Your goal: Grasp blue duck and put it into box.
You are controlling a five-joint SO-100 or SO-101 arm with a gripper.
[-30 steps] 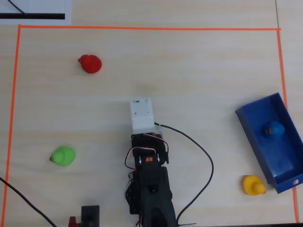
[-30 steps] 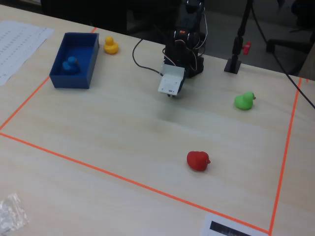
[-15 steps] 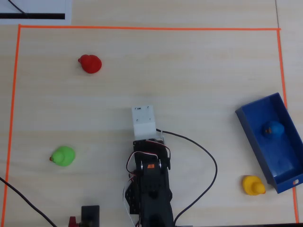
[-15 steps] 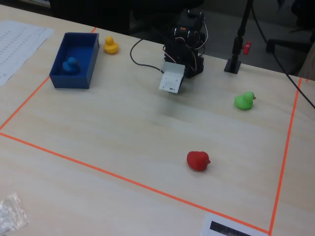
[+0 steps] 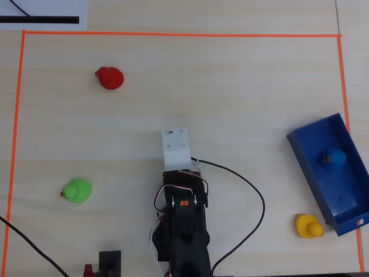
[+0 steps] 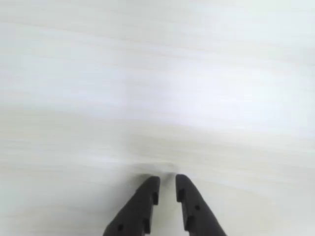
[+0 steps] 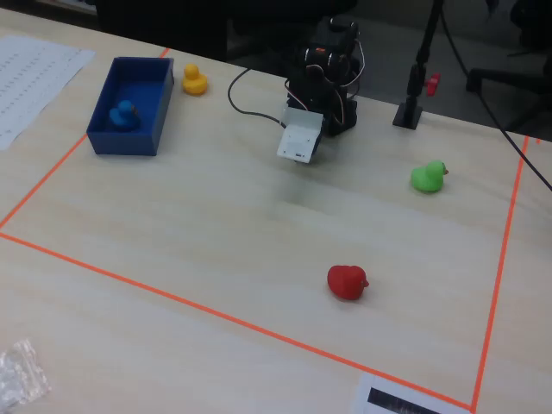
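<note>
Blue duck (image 5: 332, 157) is inside the box (image 5: 305, 164) at the right edge of the overhead view, so the placement looks done.

Left to right in the overhead view:
- green duck (image 5: 76, 190) lower left and red duck (image 5: 109, 78) upper left, neither shifted in the last second
- arm (image 5: 183, 222) bottom centre, white wrist block now pulled slightly down-frame versus a second ago; barely any change over the last half second, so the retract looks nearly finished
- yellow duck (image 5: 308, 225) lower right, on the table just beside the box's lower wall, not inside it
- box at far right, duck in its upper half, same spot as before

My read: the arm is folding home, with no pick left to do.

Fixed view is mirrored: box (image 7: 153, 116) upper left with the blue duck (image 7: 122, 113) in it, arm (image 7: 323, 82) top centre, folded over its base with the wrist angled down at bare table.

Gripper (image 6: 167, 189) in the wrist view: two dark fingertips enter from the bottom edge, nearly together with a thin gap, nothing between them. Only blank wood below, and none of the ducks is near it.
</note>
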